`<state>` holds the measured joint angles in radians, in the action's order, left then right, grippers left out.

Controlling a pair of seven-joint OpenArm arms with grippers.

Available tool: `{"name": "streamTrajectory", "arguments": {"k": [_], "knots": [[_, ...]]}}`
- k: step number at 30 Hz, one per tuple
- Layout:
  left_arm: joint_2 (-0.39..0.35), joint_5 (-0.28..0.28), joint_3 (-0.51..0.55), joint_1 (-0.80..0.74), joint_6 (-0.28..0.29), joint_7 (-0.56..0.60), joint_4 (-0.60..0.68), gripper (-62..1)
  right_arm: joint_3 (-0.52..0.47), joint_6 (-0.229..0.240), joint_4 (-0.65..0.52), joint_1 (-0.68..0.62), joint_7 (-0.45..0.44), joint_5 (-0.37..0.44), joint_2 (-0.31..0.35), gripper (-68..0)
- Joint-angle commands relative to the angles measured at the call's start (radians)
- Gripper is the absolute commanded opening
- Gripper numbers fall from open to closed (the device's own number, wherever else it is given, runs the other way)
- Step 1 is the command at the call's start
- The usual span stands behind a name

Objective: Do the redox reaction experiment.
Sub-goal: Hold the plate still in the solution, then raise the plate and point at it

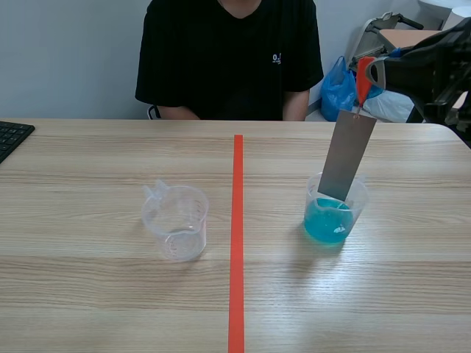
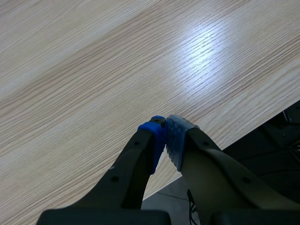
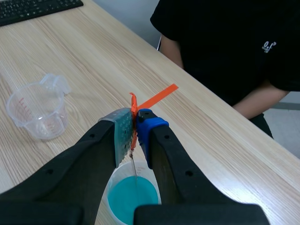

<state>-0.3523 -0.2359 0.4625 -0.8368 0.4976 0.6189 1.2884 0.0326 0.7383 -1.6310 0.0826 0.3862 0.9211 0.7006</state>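
Observation:
A grey metal strip (image 1: 349, 156) hangs from an orange-red tag (image 1: 363, 79), and my right gripper (image 1: 372, 73) is shut on that tag. The strip's lower end dips into a clear cup of blue liquid (image 1: 334, 209) right of the red line. In the right wrist view the tag (image 3: 133, 123) is pinched between my fingers, with the blue cup (image 3: 132, 194) directly under them. An empty clear measuring cup (image 1: 176, 221) stands left of the line, also visible as the cup (image 3: 38, 111) beside the gripper. My left gripper (image 2: 165, 136) is shut on nothing over bare table near its edge.
A person in a black shirt (image 1: 229, 55) sits across the table. A black keyboard (image 1: 11, 137) lies at the far left. A blue bag (image 1: 340, 88) and a chair stand behind the table at the right. The table edge (image 2: 243, 138) runs close by my left gripper.

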Motion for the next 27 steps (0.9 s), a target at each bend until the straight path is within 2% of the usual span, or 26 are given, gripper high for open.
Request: {"name": "streamTrajectory", "arguments": {"k": [1, 10, 18, 27], "knots": [[-0.003, 0.007, -0.002, -0.009, -0.005, 0.014, 0.012, -57.8, -0.025, 0.007, -0.022, 0.014, -0.006, 0.031, 0.032, -66.0], [-0.005, 0.009, -0.002, -0.014, -0.005, 0.021, 0.012, -57.8, -0.09, 0.007, -0.093, 0.014, 0.083, 0.138, 0.061, -66.0], [-0.014, 0.038, -0.002, -0.013, -0.005, 0.022, 0.012, -57.8, -0.136, 0.007, -0.151, 0.014, 0.132, 0.232, 0.095, -66.0], [-0.031, 0.047, -0.002, -0.008, -0.005, 0.06, 0.012, -57.8, -0.16, 0.007, -0.17, 0.014, 0.169, 0.263, 0.095, -66.0]]}}
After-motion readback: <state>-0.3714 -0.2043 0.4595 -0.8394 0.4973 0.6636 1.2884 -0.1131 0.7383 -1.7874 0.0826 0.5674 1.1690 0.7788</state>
